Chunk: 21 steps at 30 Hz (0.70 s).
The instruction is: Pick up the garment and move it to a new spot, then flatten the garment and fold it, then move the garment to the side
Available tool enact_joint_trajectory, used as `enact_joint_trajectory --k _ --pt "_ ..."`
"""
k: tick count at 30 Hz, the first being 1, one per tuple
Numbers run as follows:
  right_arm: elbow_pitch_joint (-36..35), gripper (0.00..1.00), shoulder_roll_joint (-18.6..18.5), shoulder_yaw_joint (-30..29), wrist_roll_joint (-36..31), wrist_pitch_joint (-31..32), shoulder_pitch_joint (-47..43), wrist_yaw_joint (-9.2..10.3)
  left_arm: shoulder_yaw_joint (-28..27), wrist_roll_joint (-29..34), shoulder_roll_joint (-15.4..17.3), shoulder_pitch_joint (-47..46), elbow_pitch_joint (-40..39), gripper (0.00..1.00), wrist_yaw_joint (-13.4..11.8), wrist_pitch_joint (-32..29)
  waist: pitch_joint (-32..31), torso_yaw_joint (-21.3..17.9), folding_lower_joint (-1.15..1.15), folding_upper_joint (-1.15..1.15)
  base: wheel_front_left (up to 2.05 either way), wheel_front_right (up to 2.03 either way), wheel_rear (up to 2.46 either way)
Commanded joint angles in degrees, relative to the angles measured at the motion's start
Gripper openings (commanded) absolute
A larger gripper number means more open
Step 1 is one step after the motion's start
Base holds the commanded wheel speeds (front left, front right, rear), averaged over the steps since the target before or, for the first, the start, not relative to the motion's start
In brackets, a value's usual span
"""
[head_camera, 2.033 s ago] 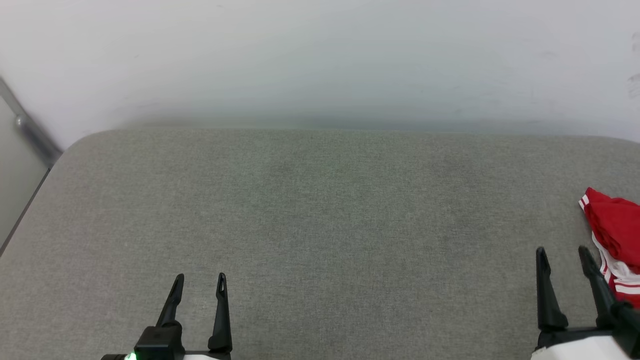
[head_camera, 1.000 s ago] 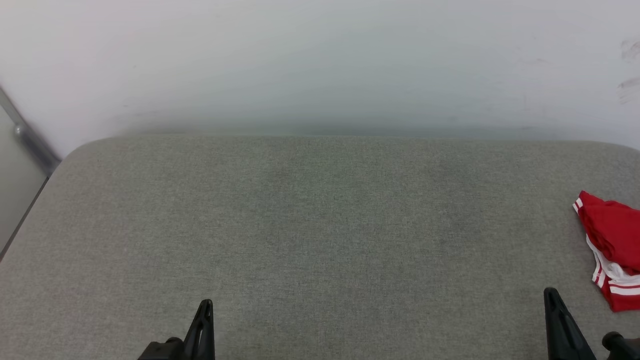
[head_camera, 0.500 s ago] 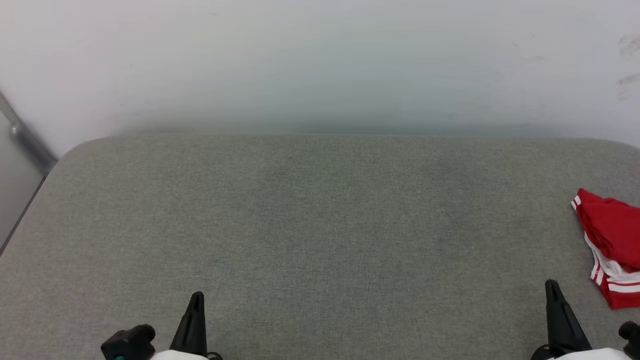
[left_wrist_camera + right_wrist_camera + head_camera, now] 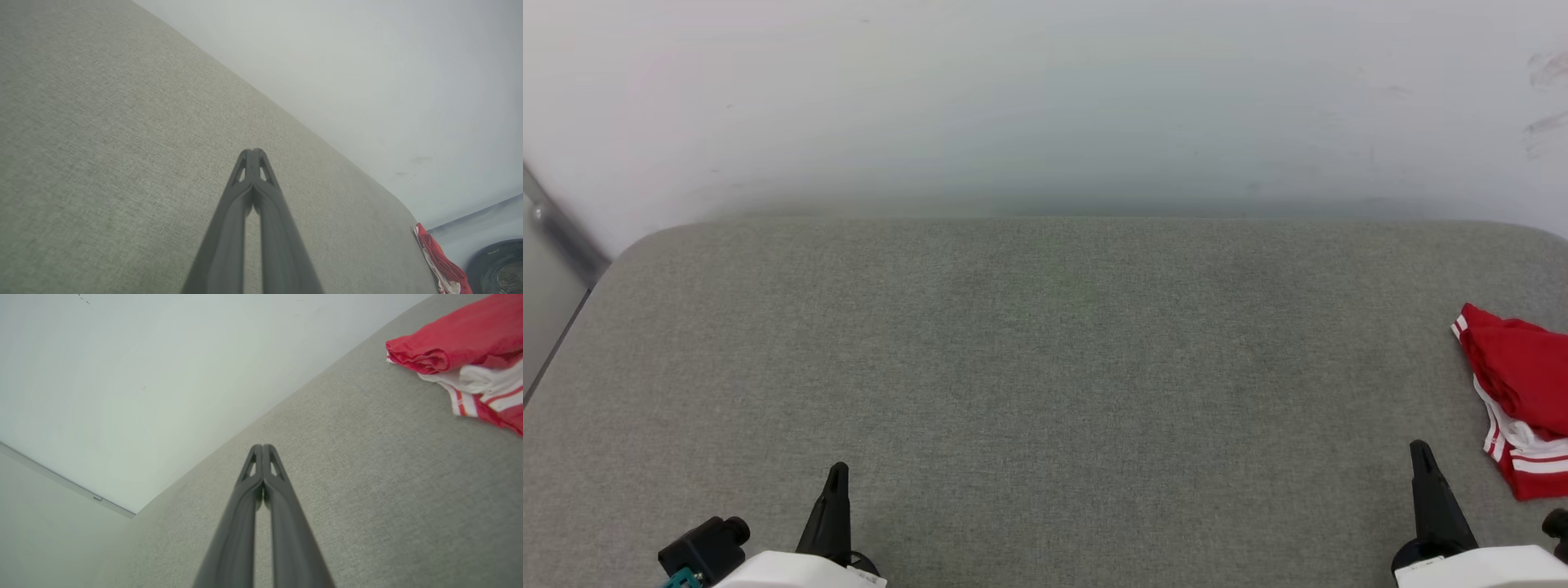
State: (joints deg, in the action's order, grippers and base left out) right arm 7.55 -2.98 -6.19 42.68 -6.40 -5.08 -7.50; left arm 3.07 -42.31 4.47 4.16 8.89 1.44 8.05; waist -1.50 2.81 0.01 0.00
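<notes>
Grey fabric worktop (image 4: 1045,367): at its near edge the left gripper (image 4: 253,151) and right gripper (image 4: 262,446) sit empty, fingers pressed closed, seemingly parked clear; farther right, the garment (image 4: 1515,384) lies bundled at the side, apparently set aside, short of the pale wall (image 4: 1045,98).

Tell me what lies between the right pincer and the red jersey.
Just bare grey cushion between the right pincer and the jersey; the right wrist view shows it.
</notes>
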Motion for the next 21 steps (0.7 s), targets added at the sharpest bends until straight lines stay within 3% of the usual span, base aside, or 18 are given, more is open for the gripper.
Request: enact_joint_trajectory --k 1,21 --pt "-0.4 0.00 -0.2 0.0 1.9 0.5 1.7 0.00 -0.4 -2.0 0.2 -1.5 -0.4 0.00 0.3 -0.4 0.0 0.0 -0.01 0.00 0.00 0.00 0.00" --pt "1.6 0.00 -0.2 0.0 16.4 4.2 4.8 0.00 -2.2 -17.4 0.5 -4.3 1.1 0.00 2.1 -3.9 0.4 -0.7 -0.01 0.00 0.00 0.00 0.00"
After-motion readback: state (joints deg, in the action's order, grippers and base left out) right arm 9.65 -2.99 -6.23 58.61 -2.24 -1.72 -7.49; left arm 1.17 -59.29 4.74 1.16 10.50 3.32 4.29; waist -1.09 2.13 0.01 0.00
